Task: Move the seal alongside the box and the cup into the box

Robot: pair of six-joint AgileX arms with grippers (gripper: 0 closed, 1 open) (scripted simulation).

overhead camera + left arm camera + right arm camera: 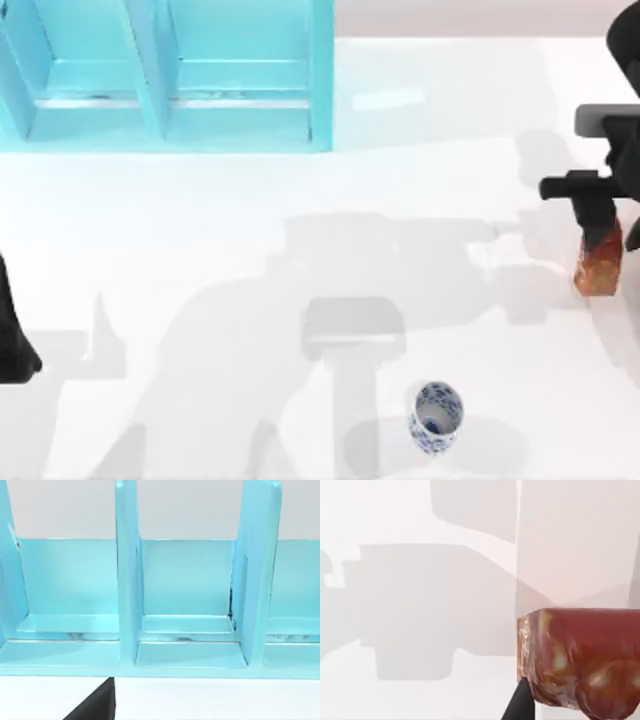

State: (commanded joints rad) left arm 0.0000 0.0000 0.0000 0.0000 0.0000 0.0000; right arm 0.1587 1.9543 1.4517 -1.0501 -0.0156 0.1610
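The reddish-brown mottled seal (pixel 598 265) stands near the table's right edge. My right gripper (pixel 600 228) comes down over its top, shut on it. In the right wrist view the seal (pixel 580 660) is close up, with one dark fingertip (pixel 521 704) against its side. The white cup (pixel 436 417) with a blue pattern stands upright at the front, right of centre, apart from both grippers. The turquoise box (pixel 165 75) with upright dividers sits at the back left. My left arm (pixel 12 340) is parked at the left edge, and its wrist view faces the box (pixel 190 605).
The box has several open compartments between its dividers (pixel 127 580). Bare white table (pixel 200 250) lies between the box, the cup and the seal, crossed by the arms' shadows.
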